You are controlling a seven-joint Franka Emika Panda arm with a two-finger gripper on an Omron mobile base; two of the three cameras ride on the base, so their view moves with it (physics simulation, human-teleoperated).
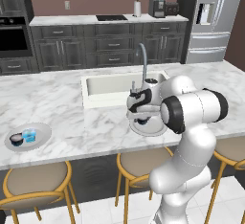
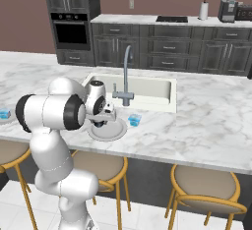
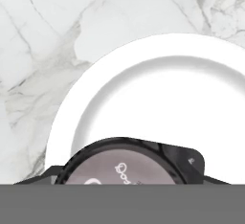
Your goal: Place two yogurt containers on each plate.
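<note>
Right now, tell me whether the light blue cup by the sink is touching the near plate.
Apart. The right base view shows bare marble between the light blue cup and the near plate.

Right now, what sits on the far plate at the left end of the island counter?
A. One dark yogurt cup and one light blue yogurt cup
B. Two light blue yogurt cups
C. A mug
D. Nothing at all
A: in the left base view, the left plate carries a dark yogurt cup and a light blue yogurt cup, side by side.
</note>
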